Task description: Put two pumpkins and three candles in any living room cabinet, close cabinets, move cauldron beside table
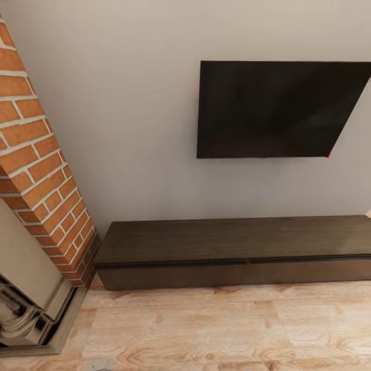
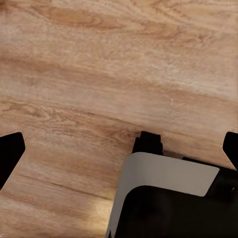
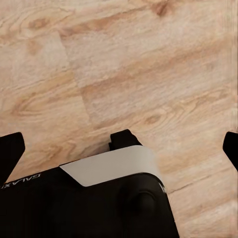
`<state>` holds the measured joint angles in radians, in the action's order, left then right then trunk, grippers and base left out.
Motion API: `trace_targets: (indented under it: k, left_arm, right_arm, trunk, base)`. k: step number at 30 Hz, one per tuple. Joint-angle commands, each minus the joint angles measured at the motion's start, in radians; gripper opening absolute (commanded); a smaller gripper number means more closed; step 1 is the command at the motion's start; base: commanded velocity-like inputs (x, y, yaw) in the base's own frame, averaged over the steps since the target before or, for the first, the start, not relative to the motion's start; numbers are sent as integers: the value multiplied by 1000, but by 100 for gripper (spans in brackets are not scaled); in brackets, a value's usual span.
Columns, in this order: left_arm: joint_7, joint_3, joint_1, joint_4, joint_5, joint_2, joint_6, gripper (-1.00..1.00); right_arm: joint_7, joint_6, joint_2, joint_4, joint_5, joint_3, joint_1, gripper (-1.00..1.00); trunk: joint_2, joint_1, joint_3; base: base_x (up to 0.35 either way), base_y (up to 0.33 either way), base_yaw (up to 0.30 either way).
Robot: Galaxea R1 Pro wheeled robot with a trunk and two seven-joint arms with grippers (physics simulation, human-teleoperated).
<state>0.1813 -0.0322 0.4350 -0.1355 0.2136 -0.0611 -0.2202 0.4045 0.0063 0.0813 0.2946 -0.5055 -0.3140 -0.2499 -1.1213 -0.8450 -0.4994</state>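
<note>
Pale plank floor [image 1: 232, 330] runs beneath the closed dark cabinet [image 1: 232, 252] at the frame's lower centre, whose stiff, handleless fronts I'd pull by their top edge, both my pincers spread and empty.

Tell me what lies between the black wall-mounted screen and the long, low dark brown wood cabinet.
Head view: nothing lies between the black screen and the dark brown cabinet, just bare pale grey wall.

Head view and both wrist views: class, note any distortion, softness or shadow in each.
Head view: wide-angle skew slants the TV and leans the brick chimney; cabinet edges soft. Left wrist view: floor grain blurred, faint shadow beside the robot's base. Right wrist view: evenly lit, no glare.
</note>
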Motion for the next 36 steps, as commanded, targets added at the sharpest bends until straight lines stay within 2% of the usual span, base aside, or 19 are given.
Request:
trace_targets:
  k: [1, 4, 8, 11, 18, 22, 26, 32, 36]
  left_arm:
    - [0, -1, -7, 3, -2, 1, 0, 100]
    - [2, -4, -25, 25, -6, 2, 8, 100]
    - [3, -6, -38, 96, -18, 5, 109, 100]
    - [6, -6, -49, 115, -34, 7, 141, 100]
    - [7, -6, -100, 124, -45, 9, 160, 100]
    - [8, -6, -131, 125, -47, 14, 164, 100]
    - [9, -6, -161, 125, -50, 16, 166, 100]
    - [9, -5, -187, 126, -48, 11, 168, 100]
    - [9, -4, -201, 125, -48, 12, 169, 100]
  right_arm:
    - [0, -11, -2, -25, 0, -1, 0, 100]
    - [0, -25, -4, -54, -1, 0, 0, 100]
    - [1, -31, -8, -67, -1, -2, 1, 100]
    - [1, -32, -11, -69, -1, -2, 1, 100]
    - [-1, -49, -11, -135, -2, -2, 1, 100]
    - [-1, -105, -11, -194, -2, -3, 1, 100]
    - [-1, -130, -12, -241, -2, -4, 2, 100]
    - [-2, -135, -12, -255, 4, -3, 12, 100]
    - [-1, -132, -12, -256, 4, -3, 40, 100]
  trunk:
    - [7, 4, 3]
    - [28, 15, 13]
    - [56, 31, 25]
    - [77, 42, 35]
    - [126, 69, 57]
    - [154, 84, 69]
    - [154, 84, 69]
    - [154, 84, 69]
    - [154, 84, 69]
  base:
    - [0, 0, 0]
    - [0, 0, 0]
    - [0, 0, 0]
    - [0, 0, 0]
    - [0, 0, 0]
    - [0, 0, 0]
    - [0, 0, 0]
    - [0, 0, 0]
    - [0, 0, 0]
